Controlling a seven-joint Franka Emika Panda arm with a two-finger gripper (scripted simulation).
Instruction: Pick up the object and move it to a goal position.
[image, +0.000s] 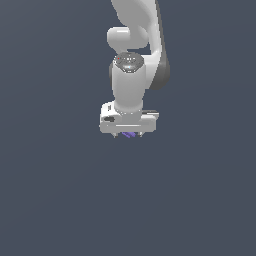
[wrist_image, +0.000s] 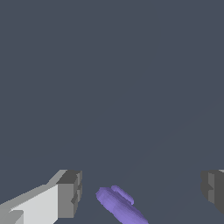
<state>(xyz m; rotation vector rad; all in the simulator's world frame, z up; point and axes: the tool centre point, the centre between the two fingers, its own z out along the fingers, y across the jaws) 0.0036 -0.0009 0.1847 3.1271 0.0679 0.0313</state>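
The object is a tiny purple-violet rod-like piece (image: 129, 134), seen just under the white hand in the exterior view. In the wrist view the object (wrist_image: 120, 204) lies between the two grey fingertips, with a gap to each side. My gripper (wrist_image: 140, 190) is open, its jaws spread wide and touching nothing. One fingertip (wrist_image: 70, 192) is near the rod, the other (wrist_image: 213, 189) farther off. In the exterior view the gripper (image: 129, 134) points down and the hand hides most of the rod.
A plain dark grey surface (image: 60, 190) fills both views. The white arm (image: 131, 75) rises toward the top of the exterior view. Nothing else shows.
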